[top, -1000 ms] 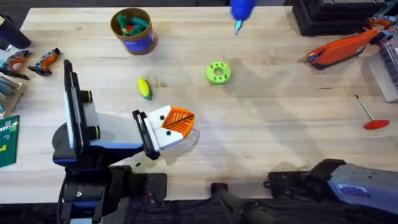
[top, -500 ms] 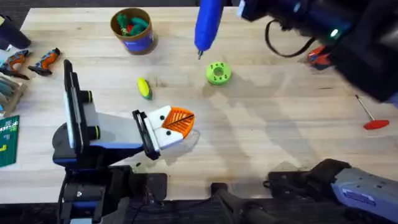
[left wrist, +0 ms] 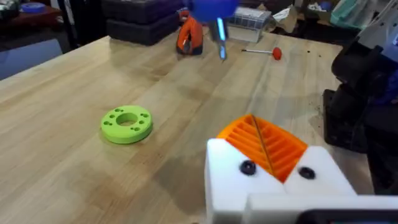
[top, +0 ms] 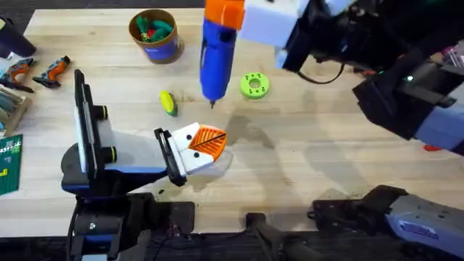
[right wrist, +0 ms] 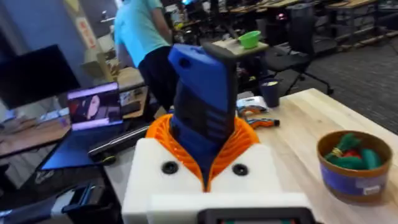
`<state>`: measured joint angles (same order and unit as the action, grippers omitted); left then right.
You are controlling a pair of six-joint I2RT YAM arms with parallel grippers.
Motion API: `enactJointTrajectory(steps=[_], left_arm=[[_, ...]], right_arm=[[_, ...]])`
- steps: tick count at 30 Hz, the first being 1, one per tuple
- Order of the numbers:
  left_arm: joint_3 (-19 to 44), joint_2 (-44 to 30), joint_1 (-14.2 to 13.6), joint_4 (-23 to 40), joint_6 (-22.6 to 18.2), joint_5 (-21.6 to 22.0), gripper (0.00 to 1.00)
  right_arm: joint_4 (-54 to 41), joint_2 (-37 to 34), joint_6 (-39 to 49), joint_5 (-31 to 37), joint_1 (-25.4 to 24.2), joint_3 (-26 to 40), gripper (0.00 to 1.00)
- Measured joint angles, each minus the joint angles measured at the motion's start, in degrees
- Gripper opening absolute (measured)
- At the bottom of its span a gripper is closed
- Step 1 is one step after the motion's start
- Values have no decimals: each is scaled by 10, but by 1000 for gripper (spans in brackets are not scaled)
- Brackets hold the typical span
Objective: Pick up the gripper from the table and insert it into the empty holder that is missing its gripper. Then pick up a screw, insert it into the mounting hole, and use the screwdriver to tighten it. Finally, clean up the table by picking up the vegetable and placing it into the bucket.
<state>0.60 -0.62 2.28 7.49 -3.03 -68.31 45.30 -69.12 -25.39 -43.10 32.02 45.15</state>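
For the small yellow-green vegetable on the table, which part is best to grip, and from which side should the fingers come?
Probably grip the vegetable across its narrow middle, coming straight down from above. It lies flat on the table, its long axis running away from the arm bases, so the fingers should close across that axis. Bare wood lies on both long sides.

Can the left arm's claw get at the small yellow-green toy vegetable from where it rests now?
Probably yes. The yellow-green toy vegetable lies on bare wood just beyond the left claw, nothing between them. The blue pen-shaped screwdriver held by the right claw hangs close by, which could crowd the approach.
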Motion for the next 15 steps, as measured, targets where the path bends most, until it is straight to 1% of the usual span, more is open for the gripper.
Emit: enactJointTrajectory(steps=[6, 9, 15], left_arm=[[0, 0, 0, 0, 0, 0, 6], [0, 0, 0, 0, 0, 0, 6], [0, 0, 0, 0, 0, 0, 6]], right_arm=[[3, -4, 40, -15, 50, 0, 26], [10, -18, 57, -20, 64, 0, 26], [93, -66, 75, -50, 70, 0, 26]])
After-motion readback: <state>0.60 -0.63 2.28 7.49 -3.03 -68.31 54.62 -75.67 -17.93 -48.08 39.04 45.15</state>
